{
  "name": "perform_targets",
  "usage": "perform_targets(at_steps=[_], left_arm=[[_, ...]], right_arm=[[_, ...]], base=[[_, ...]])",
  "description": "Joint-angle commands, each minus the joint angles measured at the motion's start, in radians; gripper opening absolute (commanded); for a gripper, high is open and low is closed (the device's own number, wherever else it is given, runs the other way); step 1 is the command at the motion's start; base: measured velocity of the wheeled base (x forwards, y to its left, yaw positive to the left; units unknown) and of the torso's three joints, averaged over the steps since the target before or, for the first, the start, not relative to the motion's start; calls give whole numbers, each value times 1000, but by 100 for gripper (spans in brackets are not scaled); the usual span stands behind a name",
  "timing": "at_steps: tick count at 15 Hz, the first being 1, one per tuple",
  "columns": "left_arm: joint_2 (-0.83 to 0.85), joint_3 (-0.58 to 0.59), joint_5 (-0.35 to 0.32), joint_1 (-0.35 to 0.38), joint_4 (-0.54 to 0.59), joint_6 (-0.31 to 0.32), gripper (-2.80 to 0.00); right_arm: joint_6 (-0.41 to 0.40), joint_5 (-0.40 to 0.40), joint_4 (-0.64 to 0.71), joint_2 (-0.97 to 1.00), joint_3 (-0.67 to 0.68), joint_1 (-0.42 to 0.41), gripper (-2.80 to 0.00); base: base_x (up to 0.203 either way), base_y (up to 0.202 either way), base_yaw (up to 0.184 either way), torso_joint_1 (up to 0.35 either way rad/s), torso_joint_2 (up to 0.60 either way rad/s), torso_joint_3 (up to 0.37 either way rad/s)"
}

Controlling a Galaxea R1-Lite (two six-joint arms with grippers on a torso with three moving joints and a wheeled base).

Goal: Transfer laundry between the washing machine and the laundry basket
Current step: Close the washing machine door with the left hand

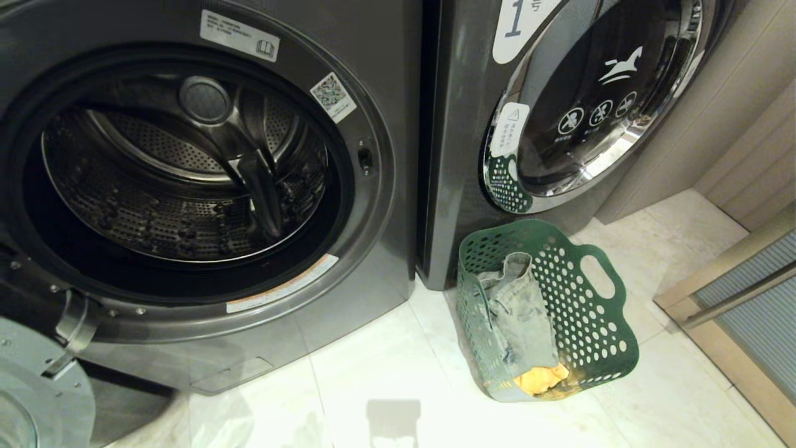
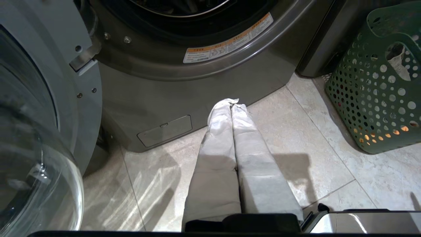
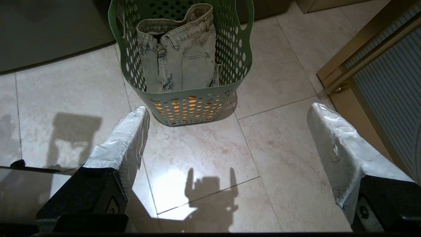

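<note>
Your right gripper (image 3: 227,138) stood wide open, empty, green laundry basket (image 3: 194,105) straight ahead on floor, jeans (image 3: 179,56) upright inside; left gripper (image 2: 232,105) shut, empty, farther off.

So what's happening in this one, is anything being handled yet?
Nothing is being handled. The washing machine stands with its door open and the visible part of its drum looks empty. The laundry sits in the green laundry basket on the floor beside it: a pale denim garment on top, an orange-yellow piece under it. The right gripper hangs open above the tiles facing the basket; the left gripper is shut, holding nothing.
</note>
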Motion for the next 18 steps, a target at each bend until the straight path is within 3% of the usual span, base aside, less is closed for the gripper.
perform_targets(at_steps=[1,18], left_arm=[[0,6,0,0,-1,0,-280],[0,6,0,0,1,0,-280]], right_arm=[[0,0,1,2,0,0,0],[-3,0,-3,2,2,0,0]], base=[[0,0,0,3,0,205],[0,0,0,2,1,202]])
